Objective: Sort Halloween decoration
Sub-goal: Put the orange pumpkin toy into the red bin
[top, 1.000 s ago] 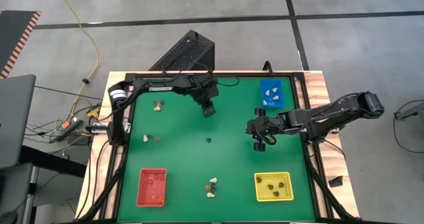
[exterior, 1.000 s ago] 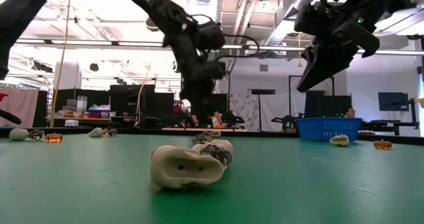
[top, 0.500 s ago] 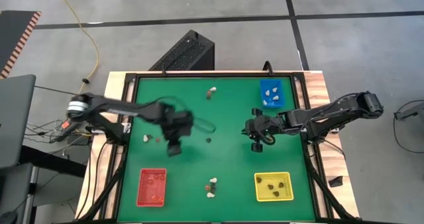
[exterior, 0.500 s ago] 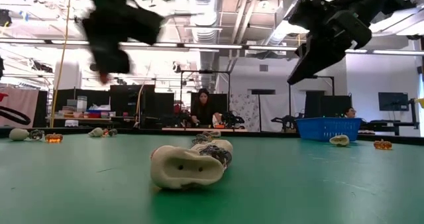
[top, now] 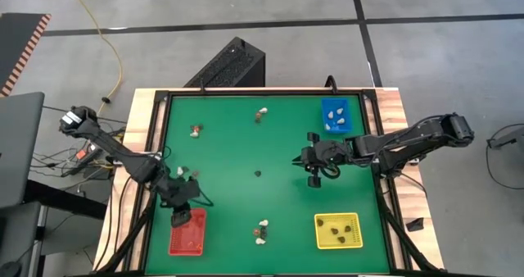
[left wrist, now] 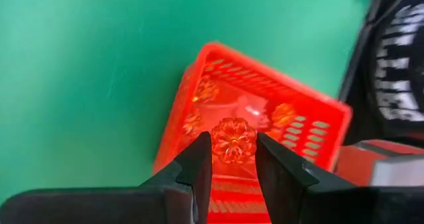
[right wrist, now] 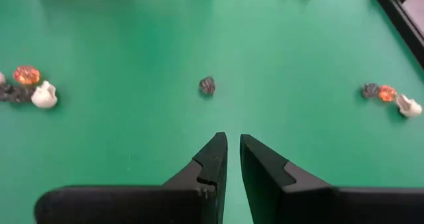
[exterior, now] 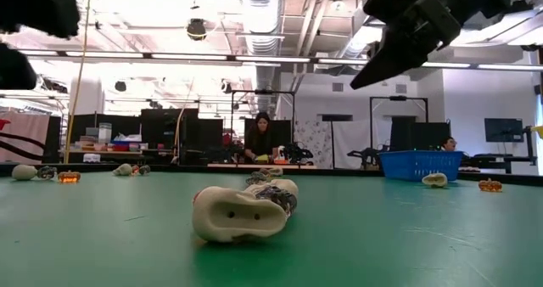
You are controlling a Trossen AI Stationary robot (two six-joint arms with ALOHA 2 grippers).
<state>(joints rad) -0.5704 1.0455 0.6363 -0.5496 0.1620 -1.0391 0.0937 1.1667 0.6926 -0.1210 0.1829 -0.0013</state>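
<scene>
My left gripper point(top: 179, 217) hangs over the far end of the red tray point(top: 187, 246), shut on an orange pumpkin-shaped trinket point(left wrist: 233, 134). Other orange pieces point(left wrist: 207, 91) lie in the tray. My right gripper point(top: 311, 167) hovers right of centre, shut and holding nothing point(right wrist: 233, 151). A dark trinket point(top: 257, 174) lies on the mat ahead of it point(right wrist: 207, 85). More trinkets rest on the mat: a pair far left point(top: 195, 130), a few far centre point(top: 261, 113), some by the left edge point(top: 183, 172), and a cluster near the front point(top: 262, 229), where a whitish skull point(exterior: 242, 212) shows. My left gripper pinches the orange trinket across its middle point(left wrist: 233, 148) between the ends of its two fingers point(left wrist: 199, 159). The fingers point down from above. The trinket is lifted clear, above the red tray's floor point(left wrist: 228, 196).
The blue tray point(top: 334, 117) with whitish pieces sits at the far right. The yellow tray point(top: 337, 230) with dark pieces sits at the near right. A black frame point(top: 161, 138) borders the green mat. People work at benches behind the table point(exterior: 259, 138).
My left gripper has swept from the far middle of the table toward the near left corner and now hangs over the red tray, carrying the orange trinket. My right gripper has drifted slightly toward the table's left.
</scene>
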